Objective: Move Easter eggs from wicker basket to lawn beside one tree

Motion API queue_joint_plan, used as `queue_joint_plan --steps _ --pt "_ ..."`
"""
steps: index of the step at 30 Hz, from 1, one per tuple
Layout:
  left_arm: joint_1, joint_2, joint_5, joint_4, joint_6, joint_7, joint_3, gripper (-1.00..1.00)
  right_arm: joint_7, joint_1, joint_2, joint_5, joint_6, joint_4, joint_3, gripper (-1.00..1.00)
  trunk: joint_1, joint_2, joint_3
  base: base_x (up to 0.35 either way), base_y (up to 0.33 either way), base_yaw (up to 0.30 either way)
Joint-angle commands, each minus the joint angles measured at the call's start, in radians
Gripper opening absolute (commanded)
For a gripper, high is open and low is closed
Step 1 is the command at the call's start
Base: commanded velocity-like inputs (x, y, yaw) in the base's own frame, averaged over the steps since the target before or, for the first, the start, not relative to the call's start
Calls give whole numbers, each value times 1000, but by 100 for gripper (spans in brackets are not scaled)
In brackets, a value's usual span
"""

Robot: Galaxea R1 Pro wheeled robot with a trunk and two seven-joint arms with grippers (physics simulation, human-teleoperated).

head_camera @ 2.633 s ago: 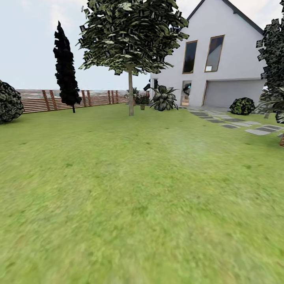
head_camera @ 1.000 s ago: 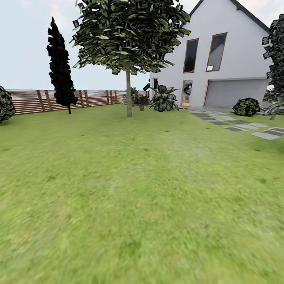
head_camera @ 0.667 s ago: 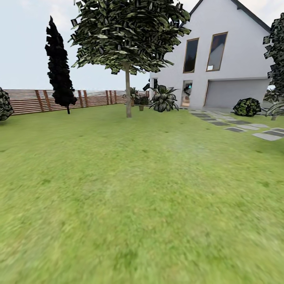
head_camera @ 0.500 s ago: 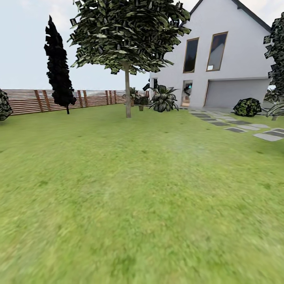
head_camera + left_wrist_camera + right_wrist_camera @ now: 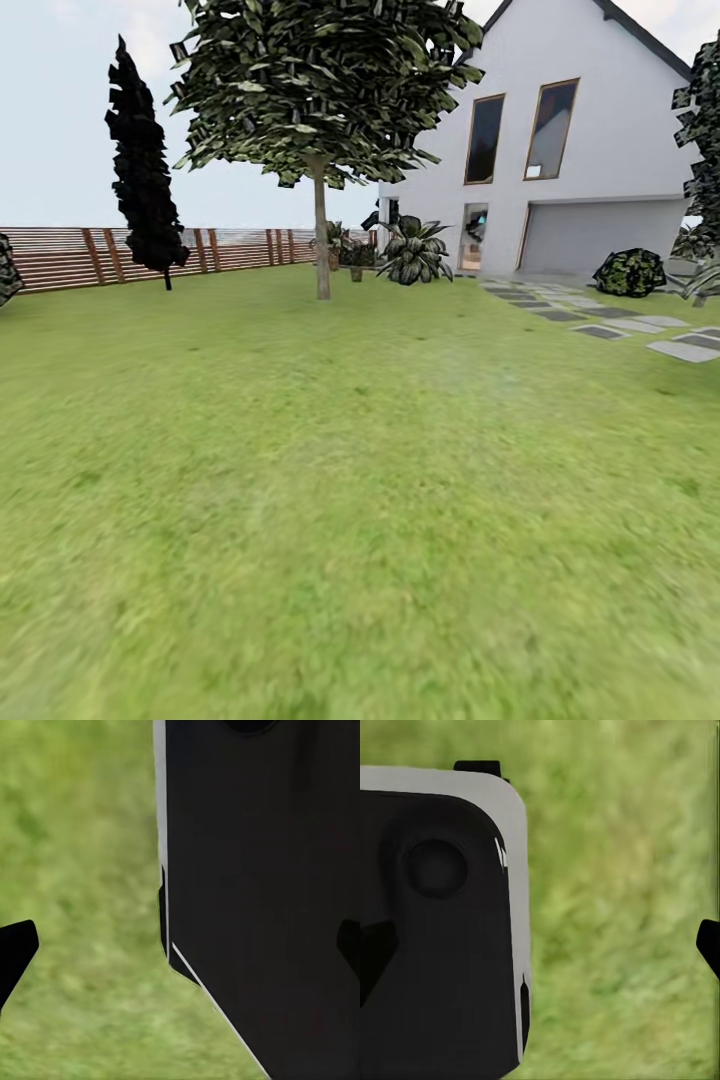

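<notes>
Tree [image 5: 321,250] at 12 o'clock across lawn [image 5: 360,500]; both grippers over grass w/ tips wide apart, nothing held.

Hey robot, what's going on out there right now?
Grippers: state unclear, nothing seen held. Lawn ahead, broad-leaf tree standing toward the house. No obstacle on the grass between here and the trunk.

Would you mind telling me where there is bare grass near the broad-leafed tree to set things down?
The lawn lies bare from the tree toward the camera, and left toward the fence. It is crowded behind the trunk, where potted plants stand, and right, where paving slabs begin.
</notes>
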Motion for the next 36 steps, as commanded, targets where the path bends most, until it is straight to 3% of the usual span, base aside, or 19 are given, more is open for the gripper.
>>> queue_joint_plan --steps 1,36 --pt "0 0 0 -1 0 -1 0 100 0 0 0 0 0 0 -1 100 1 0 -1 333 -123 0" --pt "0 0 0 -1 1 -1 0 100 0 0 0 0 0 0 -1 100 1 0 -1 333 -123 0"
